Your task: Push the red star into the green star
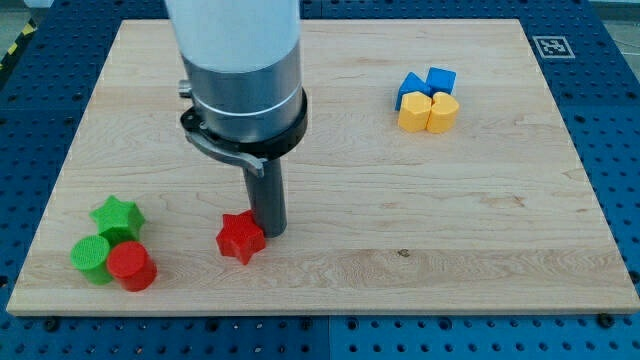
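The red star (240, 238) lies near the view's bottom, left of centre, on the wooden board (400, 200). The green star (117, 217) lies at the view's bottom left, well to the left of the red star and apart from it. My tip (271, 233) stands at the red star's right side, touching or almost touching it. The arm's wide grey and white body hangs above it.
A green cylinder (92, 258) and a red cylinder (130, 265) sit just below the green star, close together. At the view's top right two blue blocks (425, 84) and two yellow blocks (428, 112) form a tight cluster.
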You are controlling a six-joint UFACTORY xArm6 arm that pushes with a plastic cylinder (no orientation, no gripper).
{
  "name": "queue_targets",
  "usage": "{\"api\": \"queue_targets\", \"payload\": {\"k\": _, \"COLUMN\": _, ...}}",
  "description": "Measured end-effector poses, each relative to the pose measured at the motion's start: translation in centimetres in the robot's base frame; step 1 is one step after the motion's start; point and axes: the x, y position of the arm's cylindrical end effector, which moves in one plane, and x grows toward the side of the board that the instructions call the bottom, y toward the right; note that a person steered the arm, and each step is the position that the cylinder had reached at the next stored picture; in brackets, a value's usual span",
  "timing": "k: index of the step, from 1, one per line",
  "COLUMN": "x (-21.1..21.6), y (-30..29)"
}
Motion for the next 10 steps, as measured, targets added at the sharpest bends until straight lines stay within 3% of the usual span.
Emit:
{"api": "queue_targets", "payload": {"k": 2, "x": 0.3, "y": 5.8}}
{"api": "queue_targets", "payload": {"k": 3, "x": 1.5, "y": 6.0}}
{"api": "queue_targets", "payload": {"k": 5, "x": 1.6, "y": 0.4}}
{"api": "queue_targets", "payload": {"k": 10, "x": -0.6, "y": -4.5}}
